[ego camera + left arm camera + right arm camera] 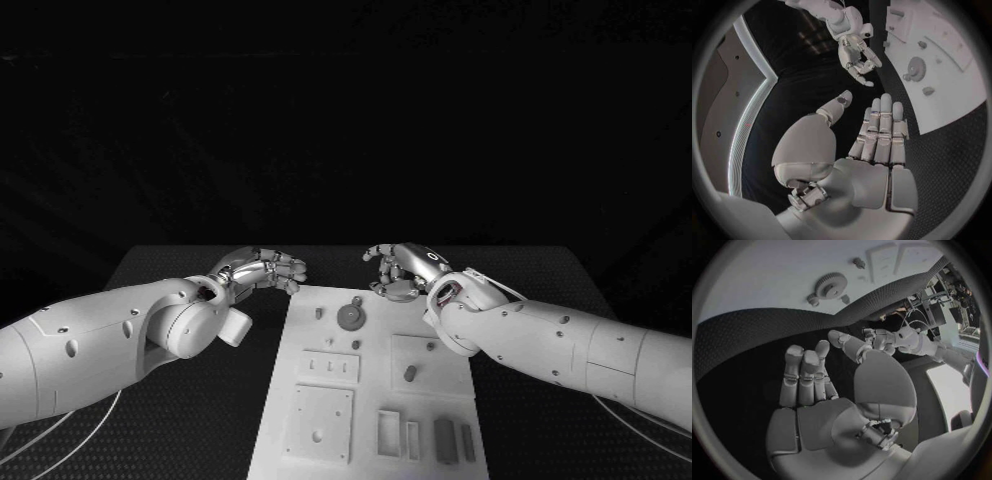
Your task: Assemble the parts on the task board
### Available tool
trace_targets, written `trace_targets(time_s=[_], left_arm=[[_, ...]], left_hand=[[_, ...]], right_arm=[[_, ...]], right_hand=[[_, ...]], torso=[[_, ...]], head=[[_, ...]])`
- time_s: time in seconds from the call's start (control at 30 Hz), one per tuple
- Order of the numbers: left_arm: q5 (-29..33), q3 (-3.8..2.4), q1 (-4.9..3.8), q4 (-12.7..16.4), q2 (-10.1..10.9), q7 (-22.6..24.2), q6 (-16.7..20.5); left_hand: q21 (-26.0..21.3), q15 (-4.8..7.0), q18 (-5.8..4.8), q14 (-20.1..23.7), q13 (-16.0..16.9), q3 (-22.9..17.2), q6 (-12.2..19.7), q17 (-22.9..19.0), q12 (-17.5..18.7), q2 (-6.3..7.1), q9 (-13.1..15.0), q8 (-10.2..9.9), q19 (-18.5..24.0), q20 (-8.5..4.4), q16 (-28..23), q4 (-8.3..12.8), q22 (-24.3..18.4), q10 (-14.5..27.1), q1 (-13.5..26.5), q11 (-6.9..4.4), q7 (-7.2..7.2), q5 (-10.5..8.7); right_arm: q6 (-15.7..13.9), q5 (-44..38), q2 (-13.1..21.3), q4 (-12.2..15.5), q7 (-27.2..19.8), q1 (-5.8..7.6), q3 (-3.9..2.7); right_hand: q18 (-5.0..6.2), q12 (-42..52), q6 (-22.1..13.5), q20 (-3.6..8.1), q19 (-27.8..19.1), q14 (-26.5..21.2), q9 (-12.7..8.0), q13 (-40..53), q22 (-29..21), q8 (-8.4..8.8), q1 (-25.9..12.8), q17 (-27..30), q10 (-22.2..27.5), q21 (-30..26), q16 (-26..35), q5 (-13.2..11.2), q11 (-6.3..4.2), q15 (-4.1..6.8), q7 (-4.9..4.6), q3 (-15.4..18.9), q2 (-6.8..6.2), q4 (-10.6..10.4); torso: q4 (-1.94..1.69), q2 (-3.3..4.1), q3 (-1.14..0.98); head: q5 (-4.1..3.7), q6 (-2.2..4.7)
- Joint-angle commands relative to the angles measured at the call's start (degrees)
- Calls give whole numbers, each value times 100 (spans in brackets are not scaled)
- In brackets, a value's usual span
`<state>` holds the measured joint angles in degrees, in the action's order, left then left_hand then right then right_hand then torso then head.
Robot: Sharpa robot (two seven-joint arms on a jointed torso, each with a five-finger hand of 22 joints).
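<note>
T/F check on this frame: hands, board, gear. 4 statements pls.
1. Both hands hold nothing. True: the left hand and the right hand have bare fingers.
2. The gear lies on the white task board. True.
3. The left hand is pressing on the gear. False: it hangs over the black table beside the board's far left corner, apart from the gear.
4. The right hand rests at the board's near edge. False: it is at the far end of the board, by the far right corner.
</note>
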<state>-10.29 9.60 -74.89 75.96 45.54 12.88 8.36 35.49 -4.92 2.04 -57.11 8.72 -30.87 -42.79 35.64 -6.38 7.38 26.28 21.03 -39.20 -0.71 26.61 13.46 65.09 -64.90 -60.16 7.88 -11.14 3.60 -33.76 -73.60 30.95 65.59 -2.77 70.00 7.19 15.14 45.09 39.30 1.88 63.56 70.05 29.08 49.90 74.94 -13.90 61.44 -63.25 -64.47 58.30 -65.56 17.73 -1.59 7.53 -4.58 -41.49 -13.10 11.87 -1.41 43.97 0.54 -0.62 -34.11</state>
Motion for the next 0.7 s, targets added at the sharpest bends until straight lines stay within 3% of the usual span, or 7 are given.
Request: trace_targets(time_s=[0.03,0.2,0.43,0.7], left_arm=[[-10,-5,-5,2,-8,67,-83],[-10,-5,-4,-33,1,84,-98],[-10,-2,0,-94,-21,103,-121],[-10,0,39,-140,-32,123,-128]], left_hand=[[34,-5,81,24,5,7,33,9,22,-26,11,-35,29,3,-27,-25,-7,39,30,0,-41,-12],[37,-6,81,26,12,7,25,12,15,-27,16,-32,32,5,-30,-22,-10,22,27,-9,-34,-15],[60,-5,81,17,68,15,-3,34,-62,-37,40,-32,42,5,-41,-11,-29,-152,25,-61,-34,-17],[68,-4,82,15,74,17,-8,40,-63,-39,47,-34,43,4,-45,-6,-35,-165,25,-67,-32,-18]], right_arm=[[148,355,258,172,-160,60,-27],[407,564,771,553,-159,134,-33],[768,626,1310,878,-153,149,-33],[974,468,1631,1022,-113,50,-27]], right_hand=[[-14,46,404,9,-49,-12,74,-9,46,-221,44,6,9,-41,1,-72,210,-185,-239,-9,43,42],[-14,68,795,-26,-77,-30,101,-23,51,-366,19,13,56,-55,7,-215,348,-319,-385,-5,67,82],[-14,63,922,-74,-147,-97,71,-50,48,-358,-47,32,151,-100,44,-451,350,-326,-383,67,68,119],[-14,76,993,-115,-202,-158,35,-79,42,-323,-81,48,219,-146,66,-684,346,-323,-377,186,89,164]], torso=[[18,-11,2],[63,-40,4],[144,-90,-17],[244,-154,-70]], head=[[-31,23],[-51,18],[-66,15],[-79,-6]])
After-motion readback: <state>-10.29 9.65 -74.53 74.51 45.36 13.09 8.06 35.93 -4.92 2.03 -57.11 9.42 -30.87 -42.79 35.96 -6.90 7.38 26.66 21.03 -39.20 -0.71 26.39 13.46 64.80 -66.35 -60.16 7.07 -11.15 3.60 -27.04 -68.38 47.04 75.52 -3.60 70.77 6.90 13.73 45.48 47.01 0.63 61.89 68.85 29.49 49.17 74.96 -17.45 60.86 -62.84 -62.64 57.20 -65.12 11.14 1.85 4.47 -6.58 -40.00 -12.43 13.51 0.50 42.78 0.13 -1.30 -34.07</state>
